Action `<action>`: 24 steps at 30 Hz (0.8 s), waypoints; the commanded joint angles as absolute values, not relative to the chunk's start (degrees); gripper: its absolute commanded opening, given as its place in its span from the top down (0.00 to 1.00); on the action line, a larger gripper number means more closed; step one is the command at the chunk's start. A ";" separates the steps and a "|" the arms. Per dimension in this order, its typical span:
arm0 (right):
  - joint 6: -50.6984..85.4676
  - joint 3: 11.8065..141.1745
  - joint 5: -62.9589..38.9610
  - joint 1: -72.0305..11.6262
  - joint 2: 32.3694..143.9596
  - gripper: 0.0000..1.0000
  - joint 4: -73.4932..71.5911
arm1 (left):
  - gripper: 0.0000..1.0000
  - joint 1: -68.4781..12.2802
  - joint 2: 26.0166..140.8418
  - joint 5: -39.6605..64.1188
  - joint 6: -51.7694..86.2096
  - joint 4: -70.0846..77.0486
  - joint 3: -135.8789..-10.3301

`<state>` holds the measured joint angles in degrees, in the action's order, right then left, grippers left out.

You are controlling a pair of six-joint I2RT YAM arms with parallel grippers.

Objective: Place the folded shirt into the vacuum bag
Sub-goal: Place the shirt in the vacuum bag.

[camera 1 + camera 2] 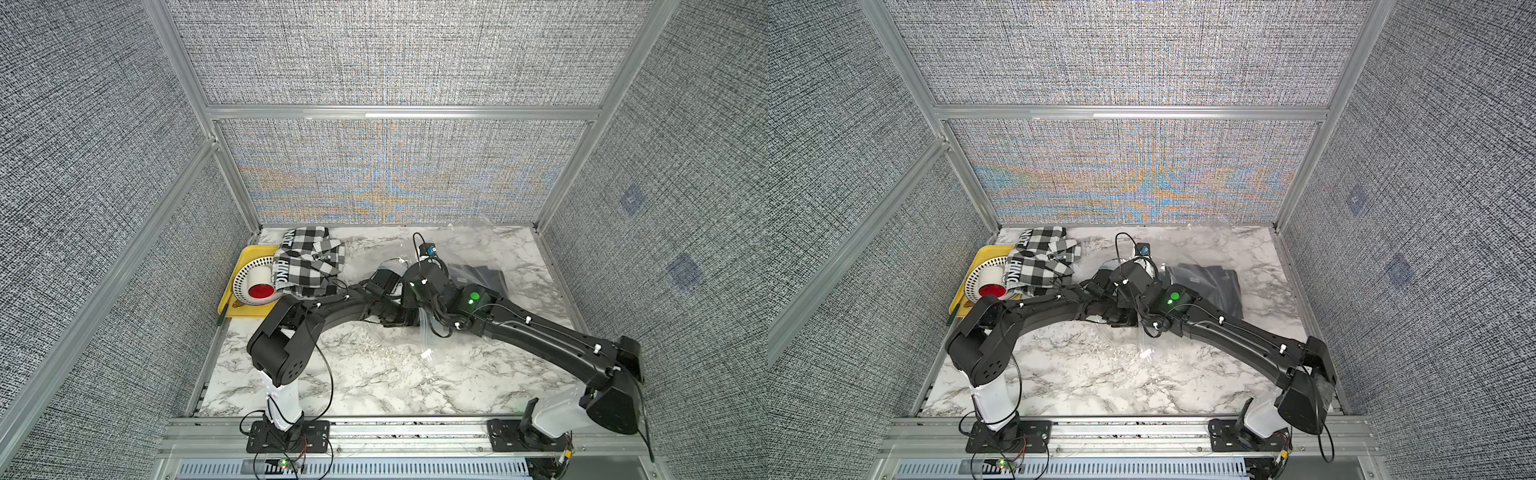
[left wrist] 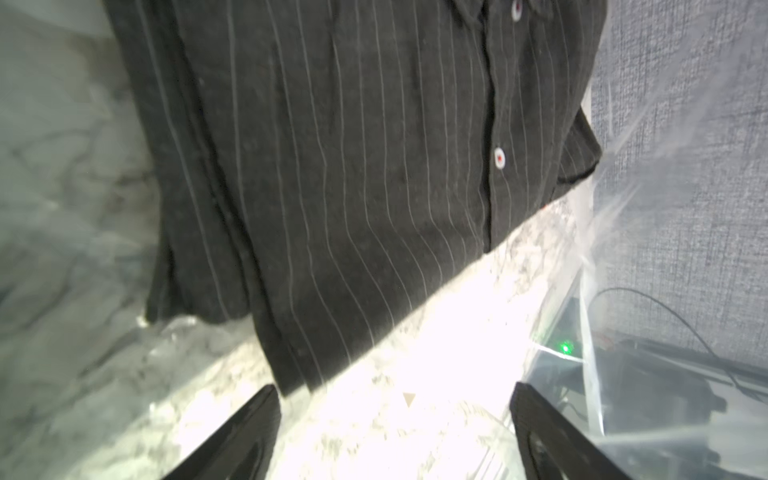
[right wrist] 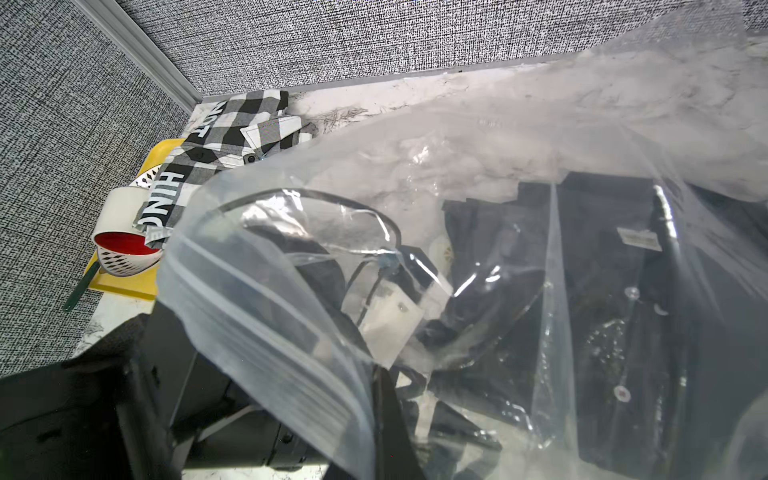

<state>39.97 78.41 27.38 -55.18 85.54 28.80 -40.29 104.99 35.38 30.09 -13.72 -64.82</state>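
Now the dark pinstriped shirt (image 2: 353, 166) lies flat inside the vacuum bag (image 3: 519, 137), deep in it and away from the bag's mouth. The left gripper (image 2: 395, 388) is also inside the bag, just short of the shirt's near hem. Its jaws stand wide apart and nothing is between them. The right gripper (image 3: 374, 432) is closed. As far as its wrist view lets me see, it pinches the zip-seal edge (image 3: 257, 316) and lifts it, so the mouth of the bag arches over the left arm. Outside the bag, beyond its mouth, a checked shirt (image 1: 309, 262) lies partly over a yellow tray (image 1: 249, 254).

I judge that the placing step is almost done, since the shirt sits in the bag and no jaw holds it. The next move calls for the left arm to go straight back out through the mouth, with the jaws clear of the cloth so that the hem is not dragged. The right gripper should let the edge go only after that.
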 commanded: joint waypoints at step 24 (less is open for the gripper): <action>35.63 77.61 26.51 -54.34 82.71 1.00 26.35 | 0.12 -42.94 100.01 10.55 21.22 -35.57 -65.06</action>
